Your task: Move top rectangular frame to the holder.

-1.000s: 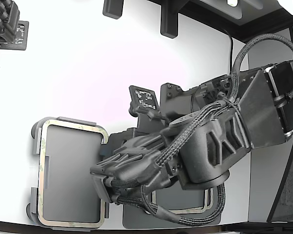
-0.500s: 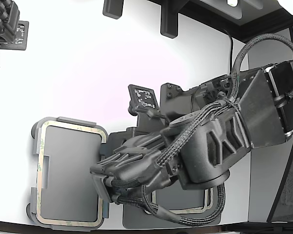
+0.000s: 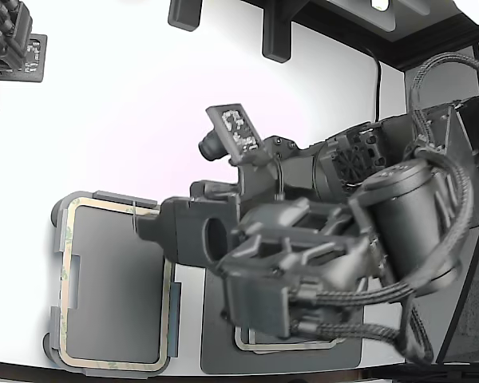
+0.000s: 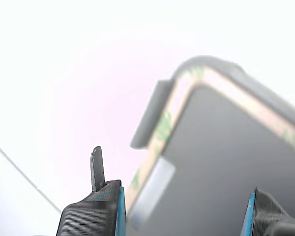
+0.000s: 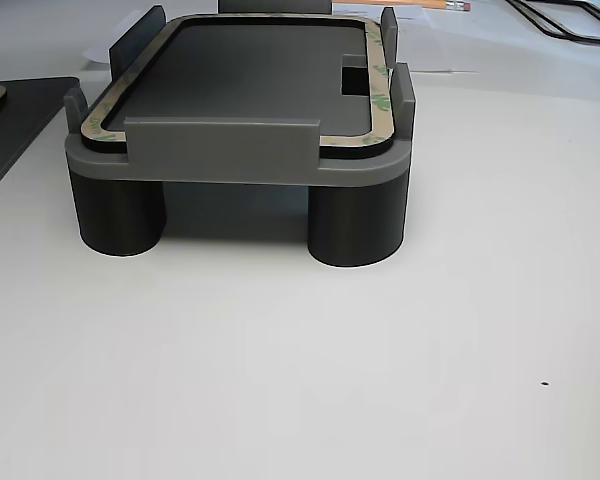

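The top rectangular frame [image 3: 69, 275], cream-tan with green blotches, lies flat inside the light grey holder [image 3: 58, 239] at the exterior view's lower left. The other view shows the same frame [image 5: 377, 105] seated between the raised tabs of the holder [image 5: 220, 150], which stands on round feet. My gripper [image 3: 146, 229] hovers over the holder's right edge, clear of the frame. In the wrist view the gripper [image 4: 184, 211] is open, its blue-padded fingers [image 4: 96, 211] wide apart with nothing between them, above a corner of the frame [image 4: 172, 113].
A darker grey mat [image 3: 219, 351] beside the holder carries another similar frame [image 3: 287, 348], mostly hidden under my arm. A second arm [image 3: 4, 40] sits at the exterior view's top left. Black brackets [image 3: 275, 36] stand along the far edge.
My gripper has let go and drawn up from the holder's right edge, and the wrist has turned. The frame, slightly askew at first, now lies seated in the holder.
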Robot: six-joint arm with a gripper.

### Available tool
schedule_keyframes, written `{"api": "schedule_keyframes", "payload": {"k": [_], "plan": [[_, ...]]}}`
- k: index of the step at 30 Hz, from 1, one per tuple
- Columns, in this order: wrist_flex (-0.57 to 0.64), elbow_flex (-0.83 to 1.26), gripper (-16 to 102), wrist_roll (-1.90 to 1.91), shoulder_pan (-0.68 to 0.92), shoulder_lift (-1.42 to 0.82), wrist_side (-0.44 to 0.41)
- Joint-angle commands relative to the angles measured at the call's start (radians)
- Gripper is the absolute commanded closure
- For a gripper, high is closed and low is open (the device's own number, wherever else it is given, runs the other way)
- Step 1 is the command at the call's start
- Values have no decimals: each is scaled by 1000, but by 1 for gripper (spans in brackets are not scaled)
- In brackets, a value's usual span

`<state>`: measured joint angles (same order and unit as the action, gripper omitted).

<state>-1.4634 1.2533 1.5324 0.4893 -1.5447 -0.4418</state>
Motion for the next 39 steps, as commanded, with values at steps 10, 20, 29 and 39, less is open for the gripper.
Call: {"api": "schedule_keyframes", "payload": {"k": [10,20,29,39], "plan": [[532,842,-14,-1233,-287,-790,124],[595,1218,-14,-1453,-428,-1181,305],[497,1365,-14,-1445,-465,-1405,347],[491,1384,-14,-1405,-468,-1410,290]]}}
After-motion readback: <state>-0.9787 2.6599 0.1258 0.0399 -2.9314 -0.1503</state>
